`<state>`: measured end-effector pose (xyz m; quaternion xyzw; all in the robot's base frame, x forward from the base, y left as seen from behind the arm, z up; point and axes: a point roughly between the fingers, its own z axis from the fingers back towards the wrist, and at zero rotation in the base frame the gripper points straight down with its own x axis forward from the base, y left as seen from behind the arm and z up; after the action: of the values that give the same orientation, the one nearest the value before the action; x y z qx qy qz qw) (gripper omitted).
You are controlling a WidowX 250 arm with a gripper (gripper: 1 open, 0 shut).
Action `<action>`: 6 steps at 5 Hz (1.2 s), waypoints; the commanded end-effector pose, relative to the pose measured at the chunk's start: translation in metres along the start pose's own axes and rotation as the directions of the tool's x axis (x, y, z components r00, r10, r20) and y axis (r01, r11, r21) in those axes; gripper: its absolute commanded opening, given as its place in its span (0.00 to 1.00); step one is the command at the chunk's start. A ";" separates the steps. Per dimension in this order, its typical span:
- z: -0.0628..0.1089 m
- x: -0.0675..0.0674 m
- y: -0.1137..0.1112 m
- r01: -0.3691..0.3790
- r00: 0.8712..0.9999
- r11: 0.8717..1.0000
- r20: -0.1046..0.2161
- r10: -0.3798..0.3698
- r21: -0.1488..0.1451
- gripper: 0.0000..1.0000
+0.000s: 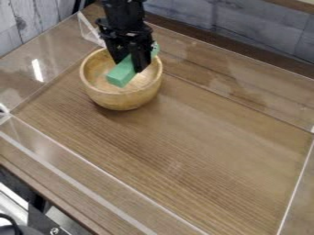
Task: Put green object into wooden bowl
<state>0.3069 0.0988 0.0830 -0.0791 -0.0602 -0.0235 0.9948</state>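
Note:
The wooden bowl stands on the table at the upper left, round and light tan. My black gripper reaches down from the top edge over the bowl, shut on the green object. The bright green block hangs tilted between the fingers, inside the bowl's rim toward its right half. I cannot tell whether its lower end touches the bowl's floor.
The wooden table is ringed by clear acrylic walls. A grey plank wall runs behind it. Dark equipment shows at the bottom left corner.

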 end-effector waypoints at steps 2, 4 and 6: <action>0.031 0.009 -0.011 -0.075 0.992 0.997 0.108 0.072 0.027 0.00; 0.031 0.009 -0.008 -0.091 0.990 0.996 0.113 0.088 0.021 0.00; 0.034 0.005 0.017 -0.057 0.992 0.998 0.110 0.055 0.010 0.00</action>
<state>0.3019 0.1155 0.0967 -0.0886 -0.0849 0.0117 0.9924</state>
